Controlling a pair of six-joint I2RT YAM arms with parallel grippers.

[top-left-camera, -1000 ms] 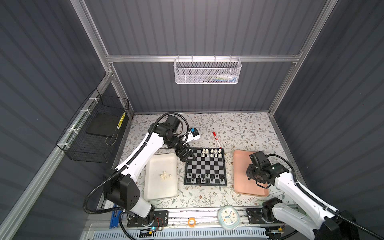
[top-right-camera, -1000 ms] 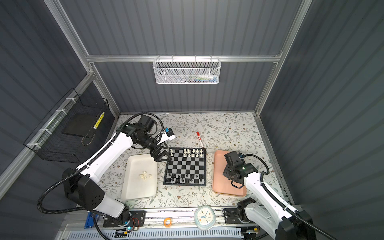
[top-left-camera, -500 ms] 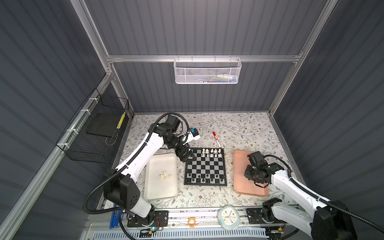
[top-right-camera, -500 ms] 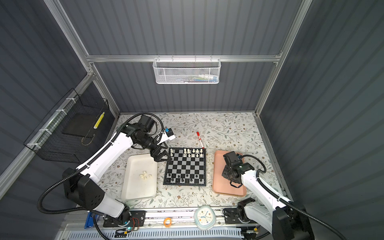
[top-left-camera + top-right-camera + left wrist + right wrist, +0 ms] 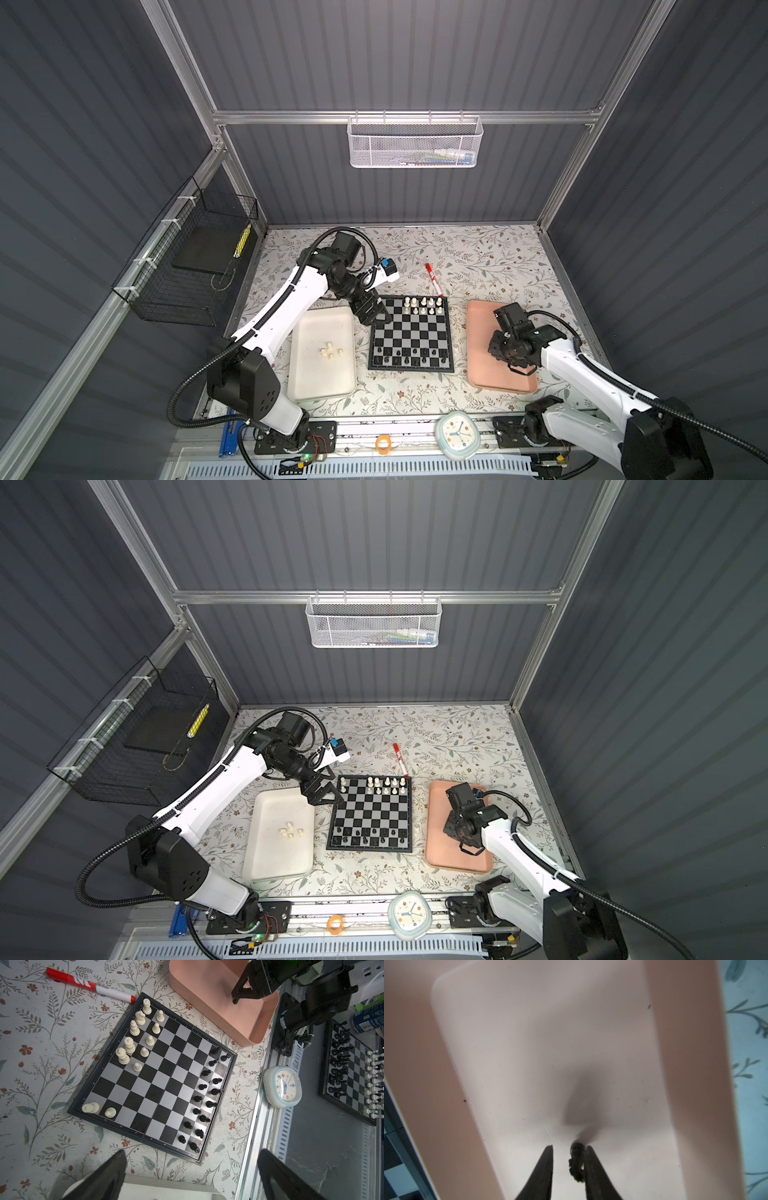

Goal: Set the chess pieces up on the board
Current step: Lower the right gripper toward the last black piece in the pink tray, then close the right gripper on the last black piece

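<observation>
From above, in both top views, the layout explained itself. The board [image 5: 409,332] sat in the middle, with a white tray [image 5: 320,374] to its left and a pink tray [image 5: 478,328] to its right, so each arm had its own stock within reach. White chessmen [image 5: 422,305] filled part of the far ranks and black chessmen [image 5: 409,357] lined the near ones. A few loose white pieces [image 5: 330,351] lay in the white tray. The left gripper [image 5: 374,318] hung over the board's far left corner, spread wide and empty. The right arm [image 5: 582,370] leaned into the pink tray, its fingertips hidden under its own wrist.

The left wrist camera looked past its parted fingers [image 5: 116,1174] onto the whole board, well clear of any piece. One square in the nearest black rank looked bare. Beyond, the right gripper [image 5: 236,998] pointed down into the pink tray.

The right wrist camera showed a lone black piece [image 5: 577,1162] between the jaws, low over the tray floor. It lay against one finger [image 5: 593,1167], with a clear gap to the other [image 5: 544,1167], so I judged it bracketed but not yet clenched. I took it to be meant for that bare square.
</observation>
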